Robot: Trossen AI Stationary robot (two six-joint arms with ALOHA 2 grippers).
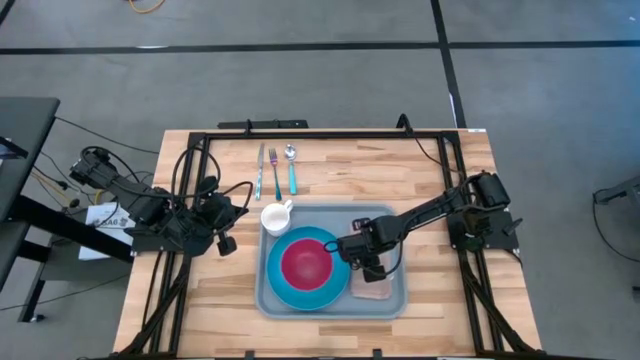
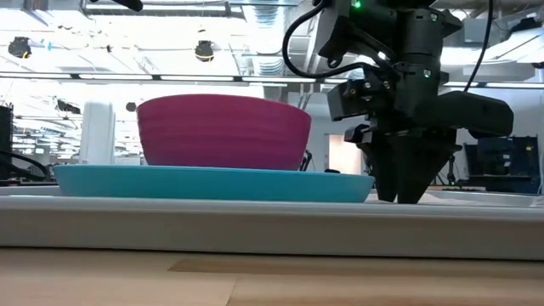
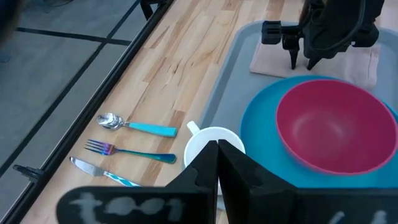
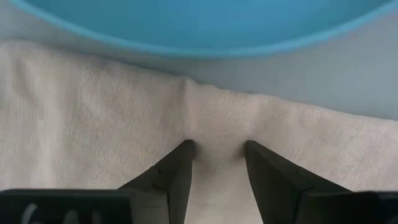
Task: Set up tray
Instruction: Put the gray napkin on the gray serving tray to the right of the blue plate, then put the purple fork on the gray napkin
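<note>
The grey-blue tray point(image 1: 262, 292) lies on the wooden table. On it rests a blue plate point(image 1: 296, 288) with a pink bowl point(image 1: 305, 262) sitting in it. A white cup point(image 1: 276, 217) stands at the tray's far left corner. A beige napkin point(image 1: 374, 290) lies flat on the tray to the right of the plate. My right gripper point(image 4: 217, 149) points down over the napkin, its fingers apart. My left gripper point(image 3: 217, 155) hangs shut over the table left of the tray, holding nothing. My right gripper comes from above, pointing down, and sets both fingertips point(image 4: 183, 152) on the napkin a little in from its edge point(image 4: 186, 81) beside the plate. A low pucker of cloth point(image 4: 217, 115) rises between the fingers. The napkin lies on the tray.
A knife point(image 1: 260, 170), a fork point(image 1: 275, 170) and a spoon point(image 1: 291, 168), all with blue handles, lie side by side on the wood beyond the tray's far left corner. A black frame point(image 1: 300, 133) runs along the table's edges.
</note>
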